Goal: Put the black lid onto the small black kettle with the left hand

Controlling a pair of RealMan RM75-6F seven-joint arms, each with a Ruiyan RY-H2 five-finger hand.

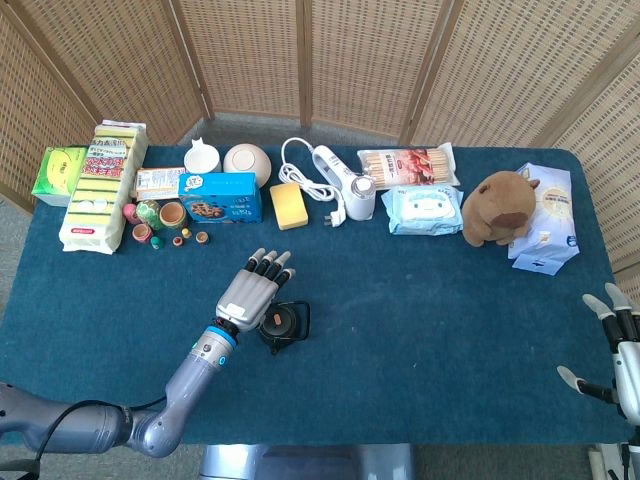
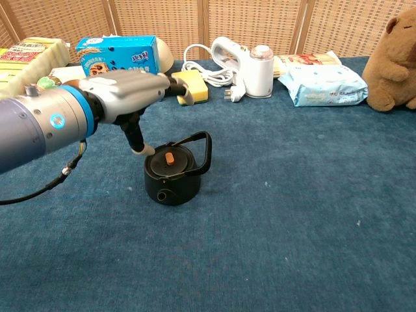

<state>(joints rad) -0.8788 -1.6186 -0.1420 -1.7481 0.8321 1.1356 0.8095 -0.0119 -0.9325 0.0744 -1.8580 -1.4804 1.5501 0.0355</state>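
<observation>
Lid [image 2: 169, 160] sits on the small black kettle [image 2: 171, 182], just below and right of your left hand [image 2: 123, 96], whose fingers are spread and hold nothing. Your right hand [image 1: 618, 360] rests apart, fingers spread, empty.
</observation>
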